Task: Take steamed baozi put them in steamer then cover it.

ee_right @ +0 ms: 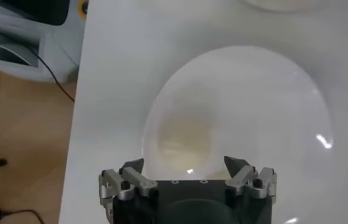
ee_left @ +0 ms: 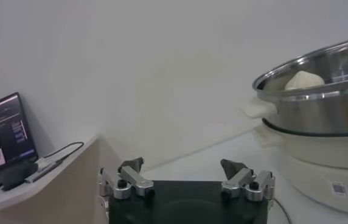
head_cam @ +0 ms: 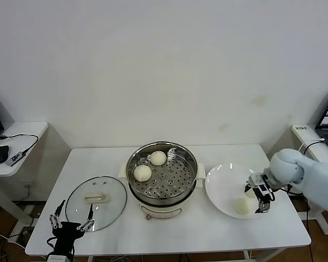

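- Steamer sits at the centre of the white table in the head view, uncovered, with two baozi on its perforated tray: one toward the back, one left of centre.
- Lower left of that frame, the cover lies flat on the table, its cream handle up; the left gripper waits at the table's front edge just below it, jaws spread wide and empty.
- Right of the steamer, the white plate carries two more baozi: one near the front, another partly hidden by the right gripper, which hovers over the plate's right side with jaws open.
- Left wrist view: open fingertips at the bottom, the steamer at the right edge with a bun peeking over its rim, a laptop at far left.
- Right wrist view: the right gripper hangs open above the plate, a pale baozi just beyond its fingertips, not gripped.
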Robot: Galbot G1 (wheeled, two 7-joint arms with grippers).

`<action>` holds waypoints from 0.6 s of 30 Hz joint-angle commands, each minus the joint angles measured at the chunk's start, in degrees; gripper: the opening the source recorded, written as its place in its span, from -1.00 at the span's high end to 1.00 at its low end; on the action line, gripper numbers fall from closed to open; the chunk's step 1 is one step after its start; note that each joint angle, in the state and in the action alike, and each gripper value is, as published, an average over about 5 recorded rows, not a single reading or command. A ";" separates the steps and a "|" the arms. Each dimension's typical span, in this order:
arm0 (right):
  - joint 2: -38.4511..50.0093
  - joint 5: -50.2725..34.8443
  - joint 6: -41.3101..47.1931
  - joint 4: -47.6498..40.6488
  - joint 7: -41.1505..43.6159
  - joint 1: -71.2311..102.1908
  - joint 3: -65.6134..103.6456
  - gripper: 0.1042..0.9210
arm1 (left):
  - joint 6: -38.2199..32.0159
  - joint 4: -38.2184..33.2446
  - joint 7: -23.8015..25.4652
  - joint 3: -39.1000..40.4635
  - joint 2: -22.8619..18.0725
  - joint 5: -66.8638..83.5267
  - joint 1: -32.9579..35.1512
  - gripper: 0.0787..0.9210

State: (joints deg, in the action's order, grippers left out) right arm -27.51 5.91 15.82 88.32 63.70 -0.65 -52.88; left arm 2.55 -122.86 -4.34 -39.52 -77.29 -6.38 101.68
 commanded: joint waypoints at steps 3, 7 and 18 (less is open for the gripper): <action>-2.75 1.77 0.48 -3.61 -1.19 6.30 3.39 -0.74 | 0.02 0.16 0.06 -0.09 0.04 0.01 -0.12 -0.77; -3.62 2.44 0.94 -4.46 -1.64 6.79 3.91 -0.67 | 0.03 0.37 0.08 -0.08 -0.01 -0.01 -0.26 -0.77; -4.32 2.99 1.51 -5.00 -1.92 6.97 4.55 -0.38 | 0.02 0.21 0.06 0.04 -0.12 -0.06 -0.38 -0.77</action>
State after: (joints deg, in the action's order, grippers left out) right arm -31.16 8.39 17.23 84.10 62.10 5.02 -49.11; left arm 2.57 -122.58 -4.29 -39.51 -77.42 -6.42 101.28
